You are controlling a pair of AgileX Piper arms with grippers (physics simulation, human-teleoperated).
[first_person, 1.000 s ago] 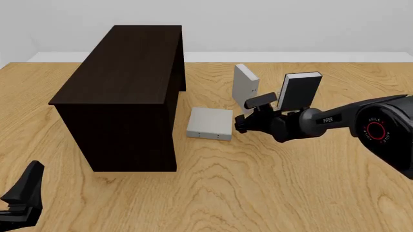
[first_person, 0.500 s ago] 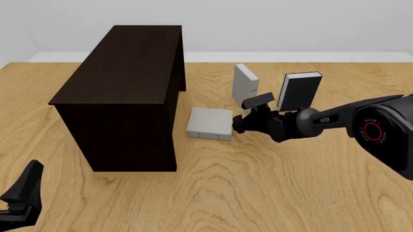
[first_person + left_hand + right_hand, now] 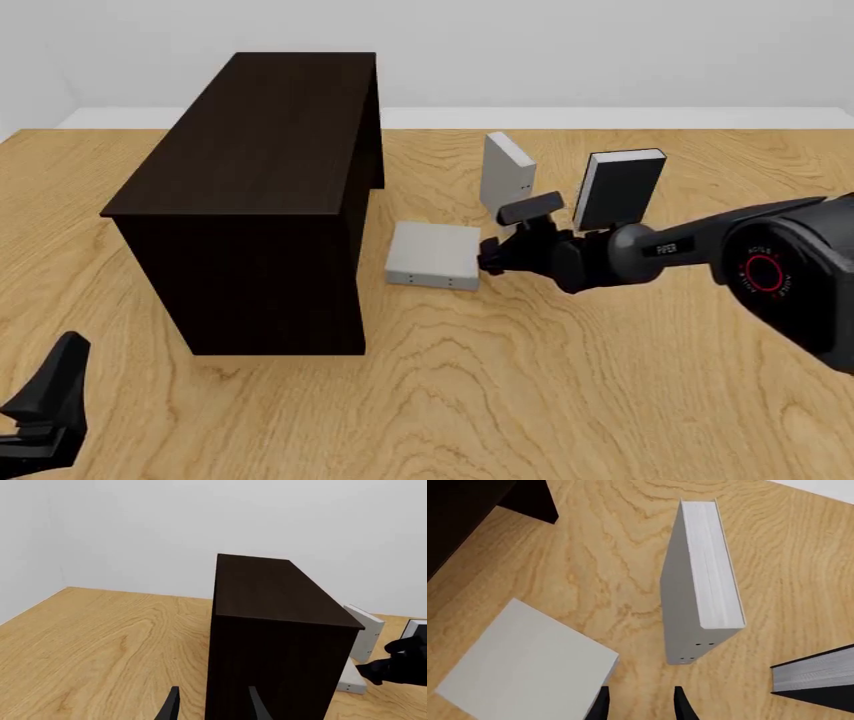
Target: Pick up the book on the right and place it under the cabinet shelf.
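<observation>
The book [image 3: 507, 180] lies flat on the worktop [image 3: 561, 380], just beside the cabinet shelf [image 3: 254, 200] and near two neighbours: a look-alike grey book [image 3: 434, 255] standing upright on its edge, and a black-covered book [image 3: 618, 188] leaning on the far right. The right gripper [image 3: 505, 238] is low at the flat book's right edge, pushing it toward the cabinet, its fingers [image 3: 599, 704] spread apart and grasping nothing. In the right wrist view the book [image 3: 700, 570] lies off to one side, with the upright grey book straight ahead. The main risk is probably a topple: the upright book is tall, slim and balanced on a narrow edge, so a finger nudging its cover before both close could push it over, perhaps onto the black-covered book. A second hazard is the tight spacing; the lower finger sits close to the flat book's corner and could drag it, or the wrong grey book could be grasped. The left gripper [image 3: 212, 707] rests near the cabinet's front, fingers parted and empty.
</observation>
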